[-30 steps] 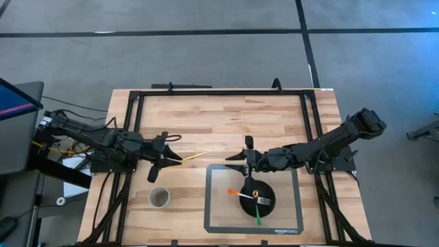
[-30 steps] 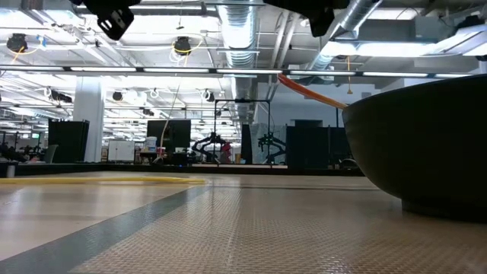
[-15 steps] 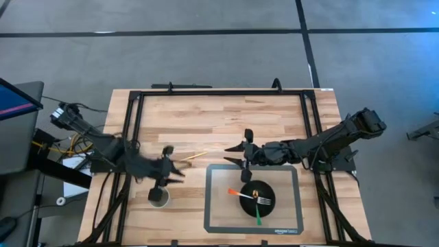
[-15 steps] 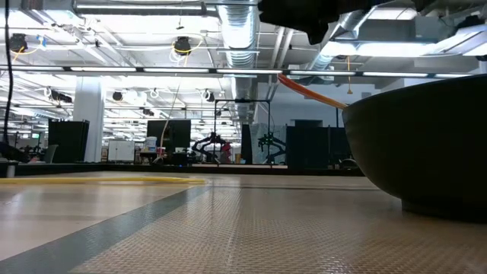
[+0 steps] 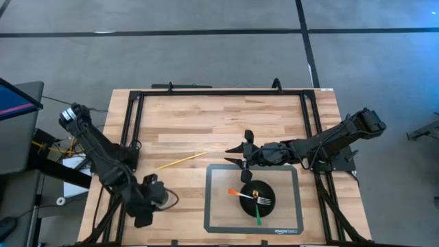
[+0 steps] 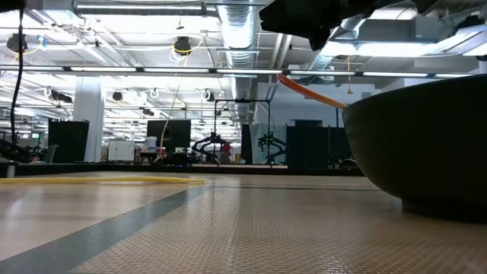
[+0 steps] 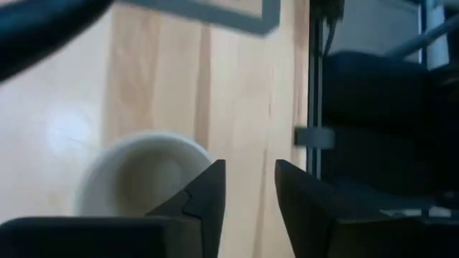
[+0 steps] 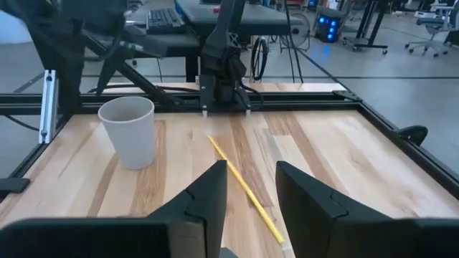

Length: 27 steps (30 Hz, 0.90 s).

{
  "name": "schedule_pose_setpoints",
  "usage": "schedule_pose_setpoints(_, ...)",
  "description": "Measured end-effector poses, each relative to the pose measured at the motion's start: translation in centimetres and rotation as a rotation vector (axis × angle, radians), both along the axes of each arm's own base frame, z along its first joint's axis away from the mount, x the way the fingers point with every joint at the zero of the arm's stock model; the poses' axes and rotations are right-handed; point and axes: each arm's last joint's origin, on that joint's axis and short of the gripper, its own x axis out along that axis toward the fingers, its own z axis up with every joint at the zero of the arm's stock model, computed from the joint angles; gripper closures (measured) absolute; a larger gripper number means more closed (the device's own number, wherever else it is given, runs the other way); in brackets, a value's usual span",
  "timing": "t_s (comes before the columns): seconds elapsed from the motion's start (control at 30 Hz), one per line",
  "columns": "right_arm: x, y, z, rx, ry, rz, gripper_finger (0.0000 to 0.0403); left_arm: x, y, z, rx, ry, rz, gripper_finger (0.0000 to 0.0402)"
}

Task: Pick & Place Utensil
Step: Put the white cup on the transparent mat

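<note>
Left gripper [image 5: 146, 206] sits low at the table's [image 5: 206, 116] near-left edge, touching the pale round cup [image 5: 160, 197], fingers parted with nothing between them; the cup's smooth rim [image 7: 136, 175] shows just ahead of those fingers; the thin yellow stick [image 5: 181, 160] lies flat on the wood grain, apart from both grippers; right gripper [image 5: 244, 152] hovers mid-table at the grey mat's [image 5: 219, 206] far edge, fingers spread and empty; the black bowl [image 5: 257, 197] holds an orange-handled fork [image 5: 261, 200] and a green-handled utensil.

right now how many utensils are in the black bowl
2: an orange-handled fork lying toward the bowl's left rim and a green-handled utensil sticking out over its near rim. The black bowl may hide others.
</note>
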Motion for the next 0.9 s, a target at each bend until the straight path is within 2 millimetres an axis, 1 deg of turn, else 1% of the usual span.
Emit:
schedule_pose_setpoints(0.13, 0.0, 0.0, -0.1, -0.002, 0.013, 0.0, 0.029, -0.1, -1.6, -1.9, 0.05, 0.059, -0.021, 0.0256)
schedule_pose_setpoints(0.3, 0.0, 0.0, -0.1, -0.002, 0.016, 0.0, 0.029, 0.3, -2.7, -3.9, 0.124, 0.107, -0.035, 0.0252)
schedule_pose_setpoints(0.47, 0.0, 0.0, -0.2, -0.003, 0.016, 0.0, 0.029, 0.4, -2.7, -4.1, 0.138, 0.115, -0.03, 0.0266)
schedule_pose_setpoints(0.6, 0.0, 0.0, -0.2, -0.003, 0.016, 0.0, 0.029, 0.6, -2.5, -4.0, 0.159, 0.092, -0.056, 0.0291)
schedule_pose_setpoints(0.67, 0.0, 0.0, -0.2, -0.002, 0.016, 0.0, 0.029, 0.6, -2.4, -4.0, 0.177, 0.082, -0.09, 0.0319)
schedule_pose_setpoints(0.77, 0.0, 0.0, -0.1, -0.003, 0.015, 0.0, 0.029, 0.9, -2.2, -3.9, 0.195, 0.068, -0.113, 0.0379)
schedule_pose_setpoints(0.8, 0.0, 0.0, -0.2, -0.003, 0.016, 0.0, 0.029, 1.1, -2.1, -3.8, 0.194, 0.06, -0.109, 0.0386)
schedule_pose_setpoints(0.9, 0.0, 0.0, -0.2, -0.002, 0.015, 0.0, 0.029, 2.0, -1.5, -3.1, 0.186, 0.043, -0.098, 0.0387)
